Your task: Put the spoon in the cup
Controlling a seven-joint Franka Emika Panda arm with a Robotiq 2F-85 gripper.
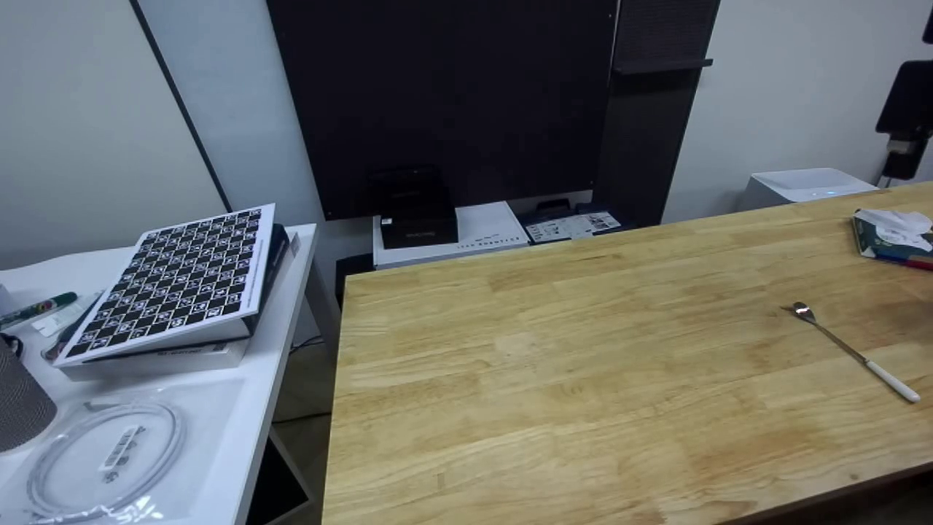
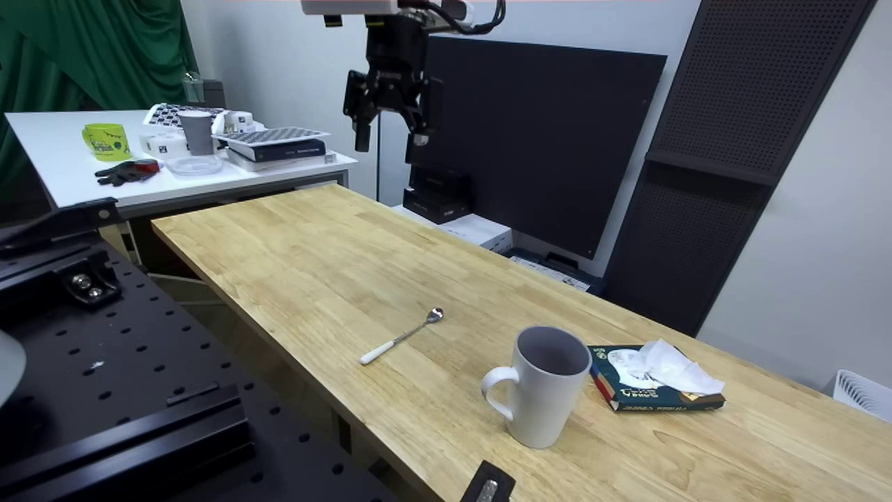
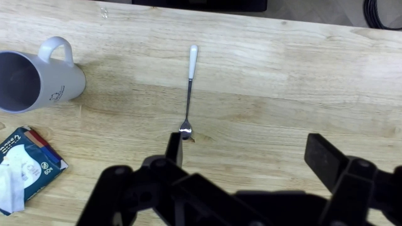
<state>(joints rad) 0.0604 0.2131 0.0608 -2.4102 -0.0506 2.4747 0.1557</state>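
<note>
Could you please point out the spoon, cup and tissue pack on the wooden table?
Spoon (image 3: 189,94): wrist view, metal stem.
Cup (image 2: 548,394): in an exterior view, outer wall.
Tissue pack (image 2: 635,390): in an exterior view, printed cover.

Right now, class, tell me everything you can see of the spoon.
The spoon is long and slim: a smooth white handle, a thin metallic-looking stem and a small shiny bowl, whose facing is unclear. It lies on the wooden table, apart from the cup, its handle toward the top of the wrist view. Only the table touches it; the open fingers hang clear.
</note>
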